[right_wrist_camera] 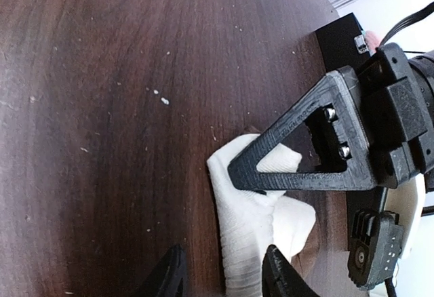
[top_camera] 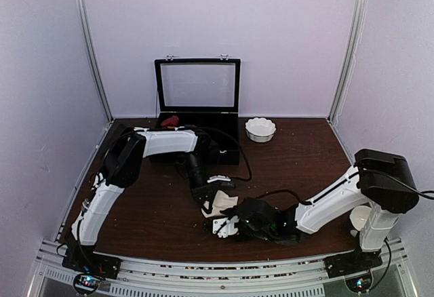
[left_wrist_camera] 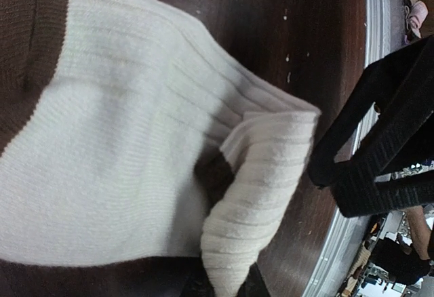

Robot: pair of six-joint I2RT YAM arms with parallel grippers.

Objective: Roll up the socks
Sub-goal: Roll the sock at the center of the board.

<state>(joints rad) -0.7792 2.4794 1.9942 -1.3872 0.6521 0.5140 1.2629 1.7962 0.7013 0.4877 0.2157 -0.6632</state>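
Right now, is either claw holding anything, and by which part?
The left claw pinches the cream sock by a fold of its ribbed cuff. The right claw straddles the sock's edge, jaws apart, not gripping.

From above, the left pincer and the right pincer cover most of the cream sock near the front edge of the counter, so its outline cannot be traced. In the left wrist view the sock runs off the left and top edges. Past the counter's front edge there, the clutter is too blurred to name. In the right wrist view the bottom edge cuts off the sock's near end and the right fingers behind their tips. Toward the back edge, the left arm hides much of the black box and most of the dark red bundle.
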